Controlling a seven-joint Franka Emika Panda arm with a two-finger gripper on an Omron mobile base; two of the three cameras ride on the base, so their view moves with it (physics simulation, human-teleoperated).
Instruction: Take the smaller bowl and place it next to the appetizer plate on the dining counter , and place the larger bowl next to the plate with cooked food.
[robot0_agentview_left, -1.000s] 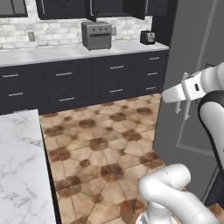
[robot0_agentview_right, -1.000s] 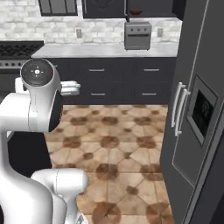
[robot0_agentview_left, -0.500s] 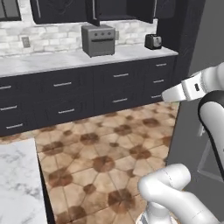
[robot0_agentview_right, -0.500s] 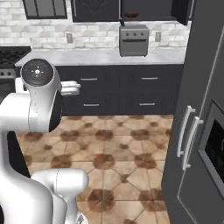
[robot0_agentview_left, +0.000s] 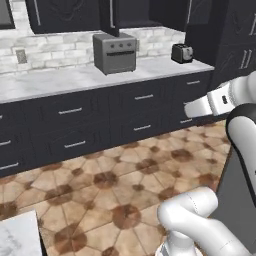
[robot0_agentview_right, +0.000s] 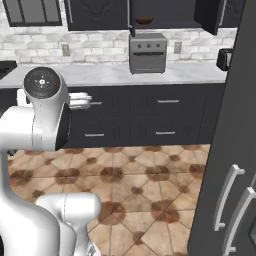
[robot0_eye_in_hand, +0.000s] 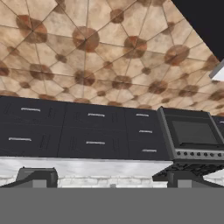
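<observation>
A small dark brown bowl (robot0_agentview_right: 145, 21) sits in the open upper cabinet above the toaster oven. My gripper (robot0_eye_in_hand: 109, 179) is open with nothing between its fingertips (robot0_eye_in_hand: 35, 177), and it looks at dark drawers and tiled floor, seen upside down. In the base views the gripper (robot0_agentview_left: 189, 108) (robot0_agentview_right: 86, 100) is held out level at chest height, well short of the back counter. A corner of the white marble dining counter (robot0_agentview_left: 17, 237) shows at the lower left. The larger bowl and both plates are out of view.
A grey toaster oven (robot0_agentview_left: 115, 52) and a toaster (robot0_agentview_left: 181, 52) stand on the back counter over dark drawers. A tall dark fridge (robot0_agentview_right: 235, 150) rises close on the right. A stove (robot0_eye_in_hand: 192, 135) stands left of the drawers. Tiled floor (robot0_agentview_left: 115, 185) lies open ahead.
The whole scene has shifted: the base has moved, the back cabinets are nearer and the dining counter has slid off to the lower left. The arm keeps its pose.
</observation>
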